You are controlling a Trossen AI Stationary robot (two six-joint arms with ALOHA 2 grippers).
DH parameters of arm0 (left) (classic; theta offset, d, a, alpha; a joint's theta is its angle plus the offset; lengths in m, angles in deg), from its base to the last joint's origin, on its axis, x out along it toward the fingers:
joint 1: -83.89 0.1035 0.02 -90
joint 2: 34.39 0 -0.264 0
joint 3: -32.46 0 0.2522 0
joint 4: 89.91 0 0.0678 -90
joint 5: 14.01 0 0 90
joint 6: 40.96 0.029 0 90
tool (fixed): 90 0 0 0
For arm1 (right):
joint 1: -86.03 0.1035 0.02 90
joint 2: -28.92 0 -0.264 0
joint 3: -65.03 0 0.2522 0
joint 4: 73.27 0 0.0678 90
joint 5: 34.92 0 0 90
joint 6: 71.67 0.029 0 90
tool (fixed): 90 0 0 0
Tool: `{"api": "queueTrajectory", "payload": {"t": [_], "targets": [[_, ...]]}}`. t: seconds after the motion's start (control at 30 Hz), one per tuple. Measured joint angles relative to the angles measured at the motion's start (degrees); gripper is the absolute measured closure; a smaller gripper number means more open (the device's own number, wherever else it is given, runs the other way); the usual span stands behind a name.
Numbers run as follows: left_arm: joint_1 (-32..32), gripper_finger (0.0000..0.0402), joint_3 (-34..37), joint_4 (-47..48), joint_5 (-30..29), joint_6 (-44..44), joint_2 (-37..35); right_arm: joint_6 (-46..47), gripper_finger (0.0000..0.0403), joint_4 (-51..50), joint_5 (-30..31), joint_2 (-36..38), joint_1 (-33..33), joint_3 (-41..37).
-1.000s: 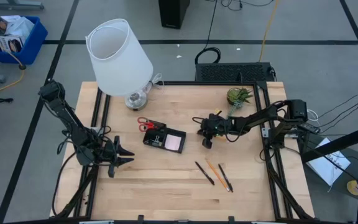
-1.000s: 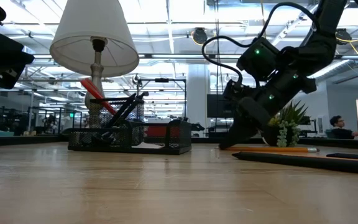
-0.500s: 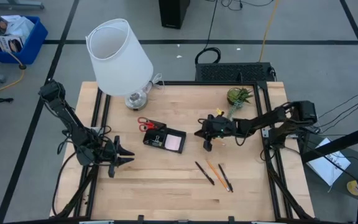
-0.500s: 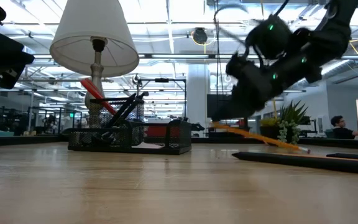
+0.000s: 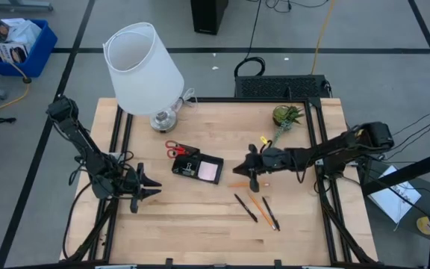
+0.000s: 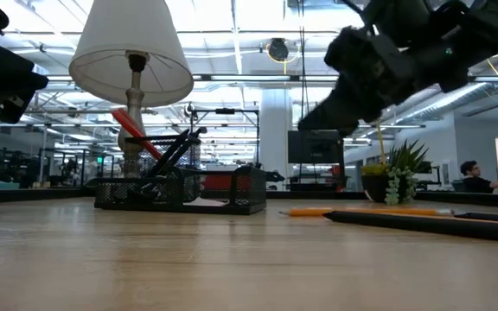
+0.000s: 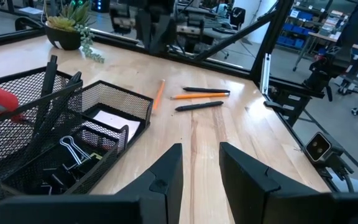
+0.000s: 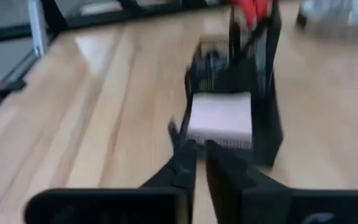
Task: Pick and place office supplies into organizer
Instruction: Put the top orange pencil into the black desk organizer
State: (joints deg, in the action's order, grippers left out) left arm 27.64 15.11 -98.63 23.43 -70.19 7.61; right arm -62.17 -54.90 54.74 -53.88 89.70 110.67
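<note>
The organizer (image 5: pixel 198 166), a black mesh tray, stands on the table left of centre and holds red-handled scissors (image 5: pixel 172 148), a pink pad (image 5: pixel 209 171) and black clips (image 7: pixel 73 149). An orange pencil (image 5: pixel 239 184) lies flat on the table just right of it, also in the low view (image 6: pixel 318 211). My right gripper (image 5: pixel 242 169) hovers above that pencil, pointing toward the organizer (image 8: pixel 241 81). Its fingers (image 8: pixel 199 158) stand a narrow gap apart with nothing between them. My left gripper (image 7: pixel 201 155) waits open near the table's left edge.
Two black pens (image 5: pixel 245 208) (image 5: pixel 270 213) and a second orange pencil (image 5: pixel 257 203) lie toward the near edge. A small yellow piece (image 5: pixel 263 139) and a potted plant (image 5: pixel 287 114) are at the far right. A white lamp (image 5: pixel 142 67) stands at the far left.
My right gripper has risen and gone toward the near edge, tipping nearer to level. It carried the orange pencil up, and the pencil hung slanted below the fingers. The pencil has since left the fingers and lies flat on the table beside the organizer.
</note>
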Motion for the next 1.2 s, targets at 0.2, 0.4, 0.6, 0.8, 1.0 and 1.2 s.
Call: {"api": "queueTrajectory", "payload": {"t": [0.2, 0.4, 0.6, 0.8, 1.0, 1.2], "targets": [[0.1, 0.0293, 0.0, 0.0, 0.0, 0.4, 0.0, 4.3, 0.0293, -6.9, 1.8, -2.5, 6.0, 0.1], [1.0, 0.0293, 0.0, 0.0, 0.0, -0.4, 0.0, 11.0, 0.0242, -13.7, 4.9, -2.0, 10.8, 0.1], [2.1, 0.0293, 0.0, 0.2, 0.0, -0.3, 0.0, 14.8, 0.0248, -14.7, 4.8, -2.1, 14.9, 0.7], [3.4, 0.0293, 0.0, 0.0, 0.5, -1.1, 0.0, 10.9, 0.0268, -16.8, 8.8, -4.1, 14.8, 1.9], [3.7, 0.0293, 0.0, 0.1, 1.5, -1.3, 0.0, 9.3, 0.0270, -17.7, 8.5, -6.9, 12.1, 1.9], [3.7, 0.0293, 0.0, 0.5, 1.5, -0.7, 0.0, 8.0, 0.0271, -17.0, 5.6, -11.3, 11.2, 3.7]]}}
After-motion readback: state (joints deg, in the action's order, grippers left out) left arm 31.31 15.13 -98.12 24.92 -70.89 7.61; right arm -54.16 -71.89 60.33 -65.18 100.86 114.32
